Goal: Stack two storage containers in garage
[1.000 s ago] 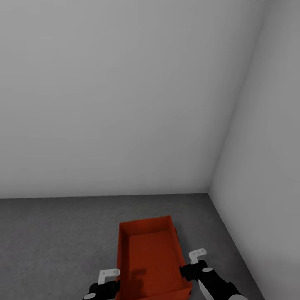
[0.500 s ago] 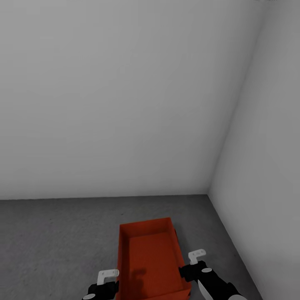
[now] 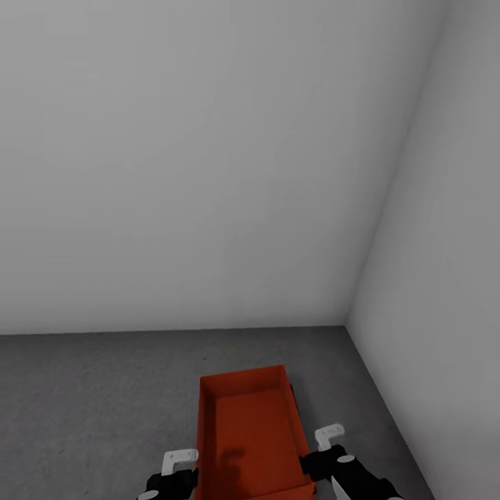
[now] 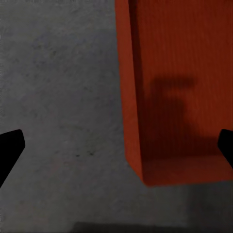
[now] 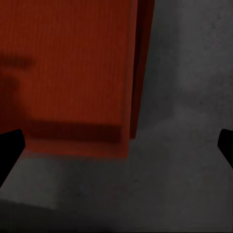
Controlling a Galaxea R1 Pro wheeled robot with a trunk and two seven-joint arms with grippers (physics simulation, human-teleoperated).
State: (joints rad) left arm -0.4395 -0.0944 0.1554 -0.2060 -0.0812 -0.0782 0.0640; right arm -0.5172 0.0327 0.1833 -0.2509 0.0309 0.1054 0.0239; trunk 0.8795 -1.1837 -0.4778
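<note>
One orange-red storage container (image 3: 253, 430) stands open-topped on another on the dark grey garage floor (image 3: 97, 403), close to a corner of the pale walls. My left gripper (image 3: 173, 476) is at the container's near left side and my right gripper (image 3: 326, 462) at its near right side. In the left wrist view the fingers are spread wide, with the container's wall (image 4: 170, 97) and bare floor between them. The right wrist view shows the same wide spread over the container's other corner (image 5: 68, 63). Neither gripper holds anything.
A pale grey wall (image 3: 194, 173) rises just behind the container. A second wall (image 3: 444, 278) closes the right side, meeting it in a corner. Grey concrete stretches to the left of the container.
The whole view has dipped very slightly. My right gripper has drawn back a little toward the picture's lower edge. The left gripper and the container keep their places.
</note>
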